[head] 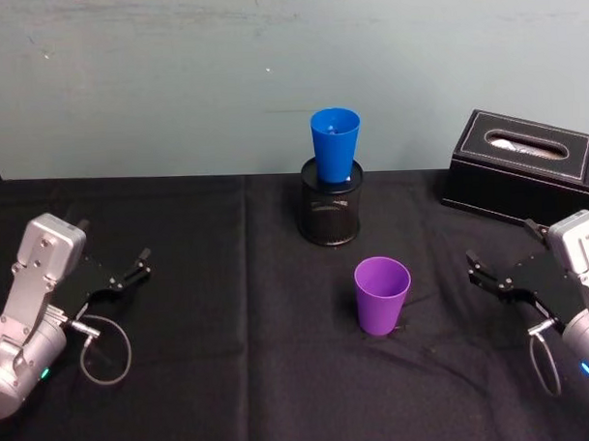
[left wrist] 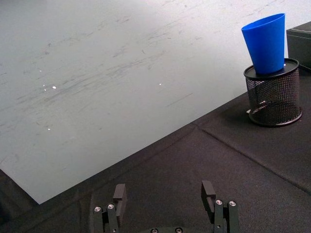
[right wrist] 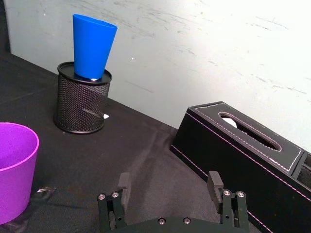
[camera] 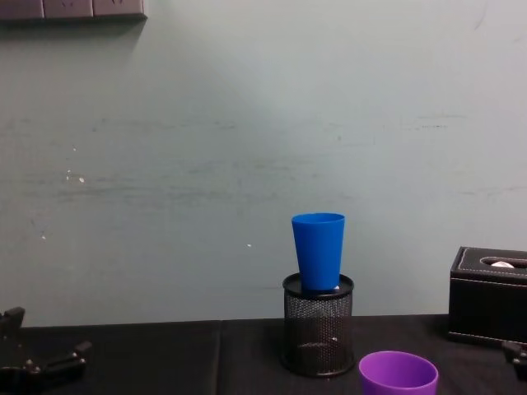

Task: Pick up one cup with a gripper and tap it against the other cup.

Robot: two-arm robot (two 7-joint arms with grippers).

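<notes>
On the black cloth (head: 232, 377), near centre, a smooth purple plastic cup (head: 382, 295) stands upright and empty.
Behind it, a bright blue tapered cup (head: 334, 146) sits upright on top of an upturned black mesh pen holder (head: 332, 214); a stitched black tissue box (head: 525, 164) lies far right. The left gripper (left wrist: 164, 194) and right gripper (right wrist: 169, 182) rest at either side, jaws spread, holding nothing.

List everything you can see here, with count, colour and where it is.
purple plastic tapered cup: one, purple, upright on the cloth, centre front.
blue plastic tapered cup: one, blue, upright on top of the upturned pen holder.
black mesh pen holder: one, black, behind the purple cup.
black stitched tissue box: one, black, back right.
black tablecloth: one, black, covering the table.
left claw: one, black, open, left side.
right claw: one, black, open, right side.
</notes>
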